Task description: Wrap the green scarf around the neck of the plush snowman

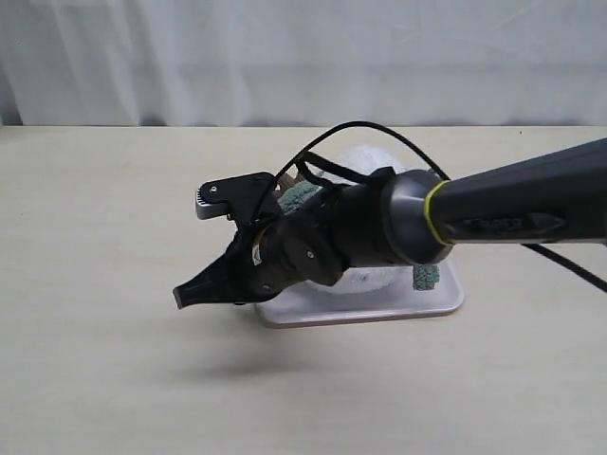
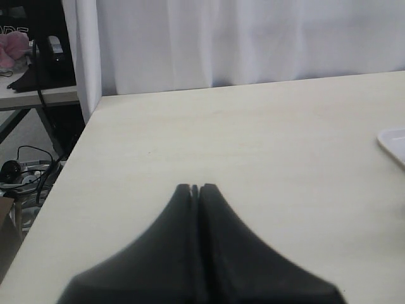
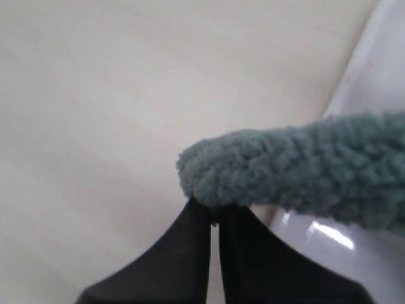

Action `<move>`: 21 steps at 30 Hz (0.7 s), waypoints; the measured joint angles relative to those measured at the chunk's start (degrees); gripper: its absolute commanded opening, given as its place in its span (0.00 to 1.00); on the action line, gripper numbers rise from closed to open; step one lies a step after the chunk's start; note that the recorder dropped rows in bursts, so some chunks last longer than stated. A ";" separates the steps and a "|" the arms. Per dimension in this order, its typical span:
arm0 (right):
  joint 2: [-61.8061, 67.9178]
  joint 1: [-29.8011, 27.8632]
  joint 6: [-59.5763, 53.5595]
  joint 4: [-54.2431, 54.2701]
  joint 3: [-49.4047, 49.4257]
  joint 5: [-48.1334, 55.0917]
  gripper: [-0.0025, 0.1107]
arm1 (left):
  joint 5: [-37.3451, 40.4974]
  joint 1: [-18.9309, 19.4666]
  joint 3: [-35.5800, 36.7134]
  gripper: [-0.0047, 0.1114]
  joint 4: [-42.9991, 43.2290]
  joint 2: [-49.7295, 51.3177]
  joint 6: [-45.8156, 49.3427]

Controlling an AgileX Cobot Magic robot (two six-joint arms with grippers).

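Observation:
The plush snowman (image 1: 364, 157) stands on a white tray (image 1: 379, 309) and is mostly hidden behind my right arm; only white fluff and a brown twig arm show. The green scarf (image 1: 298, 197) shows beside its neck, and another end (image 1: 426, 277) hangs at its far side. My right gripper (image 1: 182, 295) points left, raised in front of the tray. In the right wrist view that gripper (image 3: 215, 213) is shut on the fuzzy end of the scarf (image 3: 285, 171), which stretches away over the tray rim (image 3: 380, 82). My left gripper (image 2: 195, 187) is shut and empty over bare table.
The pale wooden table (image 1: 95, 237) has a white curtain behind it. In the left wrist view a tray corner (image 2: 396, 143) shows at one side, and the table's edge (image 2: 82, 136) drops off to cables and another desk. A black cable (image 1: 379, 133) arches over the snowman.

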 measured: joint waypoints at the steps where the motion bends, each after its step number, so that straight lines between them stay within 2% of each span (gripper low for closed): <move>1: -0.75 0.00 0.00 -1.38 0.00 2.61 0.06 | 0.00 0.00 0.00 0.04 0.00 0.00 0.00; 5: -5.10 0.00 0.00 -6.57 0.00 14.10 0.06 | 0.00 0.00 0.00 0.04 0.00 0.00 0.00; 10: -11.58 0.00 -2.23 -7.21 0.00 21.18 0.06 | 0.00 0.00 0.00 0.04 0.00 0.00 0.00; 14: -12.85 0.00 -5.63 -8.60 0.00 35.09 0.06 | 0.00 0.00 0.00 0.04 0.00 0.00 0.00; 21: -12.85 0.00 -9.75 -14.27 0.46 41.29 0.06 | 0.00 0.00 0.00 0.04 0.00 0.00 0.00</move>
